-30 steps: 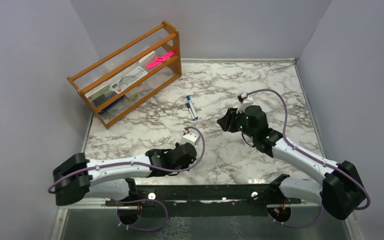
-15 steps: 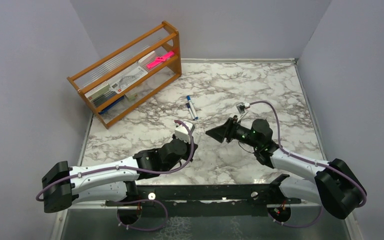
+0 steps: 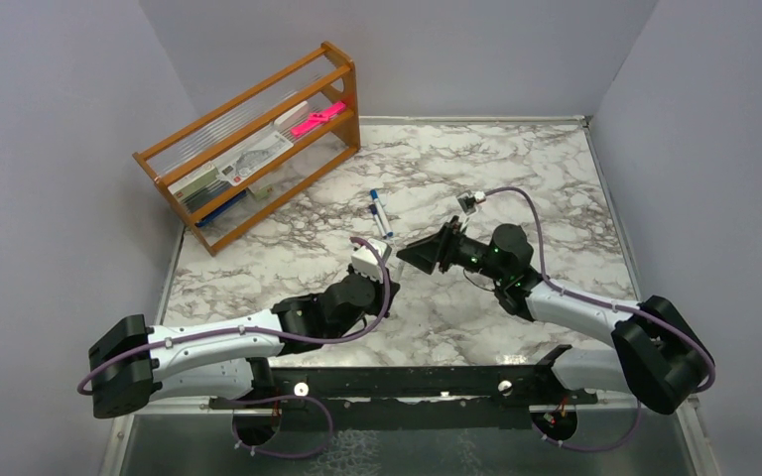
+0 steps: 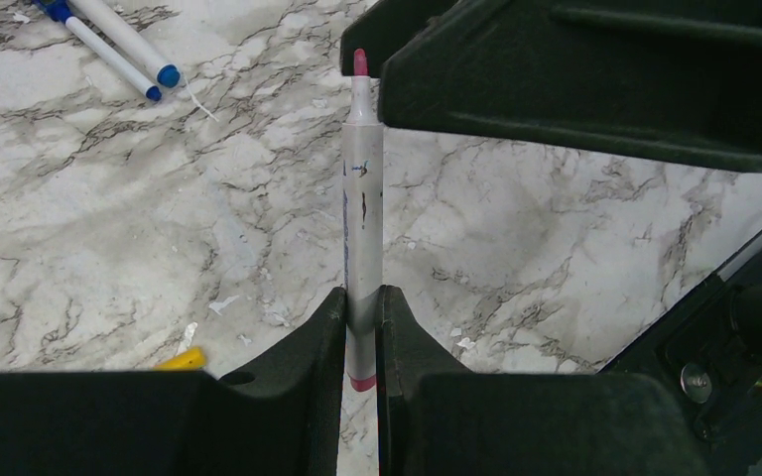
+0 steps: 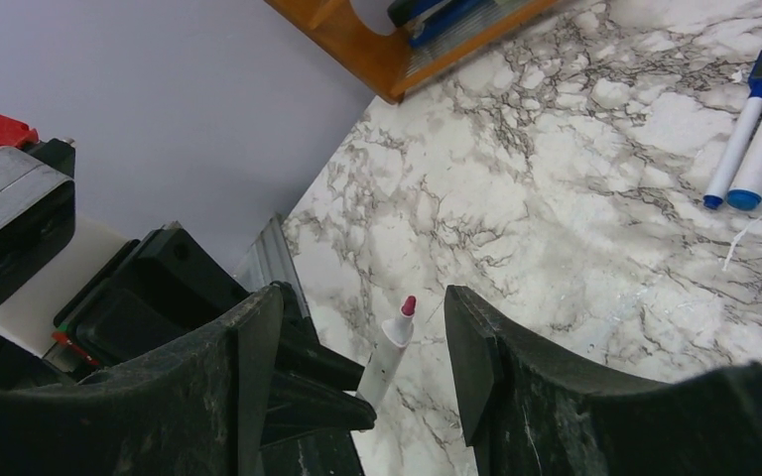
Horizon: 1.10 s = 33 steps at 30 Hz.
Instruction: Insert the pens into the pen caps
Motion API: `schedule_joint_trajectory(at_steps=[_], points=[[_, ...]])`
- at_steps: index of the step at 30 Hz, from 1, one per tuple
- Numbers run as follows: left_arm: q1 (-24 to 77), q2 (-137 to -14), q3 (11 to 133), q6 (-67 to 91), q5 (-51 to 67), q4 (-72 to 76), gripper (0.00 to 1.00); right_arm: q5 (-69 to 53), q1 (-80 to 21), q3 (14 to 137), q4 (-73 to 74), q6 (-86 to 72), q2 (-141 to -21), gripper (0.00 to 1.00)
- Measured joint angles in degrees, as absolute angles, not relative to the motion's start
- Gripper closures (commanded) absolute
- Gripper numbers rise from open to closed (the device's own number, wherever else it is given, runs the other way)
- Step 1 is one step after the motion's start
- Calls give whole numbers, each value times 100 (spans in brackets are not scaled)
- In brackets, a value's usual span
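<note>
Pen (image 4: 362,198) clamped in left pincer (image 4: 362,309); wooden rack (image 3: 349,94) holds pink object (image 3: 317,119).

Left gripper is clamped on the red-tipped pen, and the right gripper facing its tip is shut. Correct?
Not quite. The left gripper is clamped on the red-tipped pen, but the right gripper facing its tip is open, its jaws wide apart, as the right wrist view shows.

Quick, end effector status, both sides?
Left end effector: closed on the red-tipped pen.
Right end effector: open, holding nothing.
</note>
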<state>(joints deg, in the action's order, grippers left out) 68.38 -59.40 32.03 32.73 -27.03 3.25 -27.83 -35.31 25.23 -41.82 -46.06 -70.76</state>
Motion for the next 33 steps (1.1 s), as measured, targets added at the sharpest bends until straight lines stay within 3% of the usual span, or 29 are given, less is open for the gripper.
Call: schedule_joint_trajectory(at_steps=[12,17,21,22,25,26,28,29,33], points=[[6838,-6012,3214,3253,-2683,596,100,-2794,-3809,2705,-4152,-4482,-7332,41],[6838,-6012,3214,3253,-2685,742,100,-2825,-3863,2705,-4082,-4471,-7363,60],[6838,-6014,3225,3251,-2685,812,100,-2834,-3868,2703,-4077,-4469,-7363,93],[6838,-6018,3232,3251,-2685,819,100,-2832,-3868,2703,-4075,-4453,-7363,98],[6838,-6055,3245,3249,-2685,851,100,-2797,-3854,2700,-4034,-4431,-7360,98],[6838,-6073,3245,3247,-2683,858,98,-2788,-3854,2700,-4021,-4427,-7360,98],[6838,-6099,3245,3240,-2674,886,72,-2788,-3854,2700,-4016,-4425,-7360,98],[6838,-6106,3245,3234,-2657,897,64,-2788,-3852,2698,-4018,-4425,-7360,98],[6838,-6106,3245,3190,-2519,1076,50,-2840,-3868,2700,-4045,-4506,-7349,98]])
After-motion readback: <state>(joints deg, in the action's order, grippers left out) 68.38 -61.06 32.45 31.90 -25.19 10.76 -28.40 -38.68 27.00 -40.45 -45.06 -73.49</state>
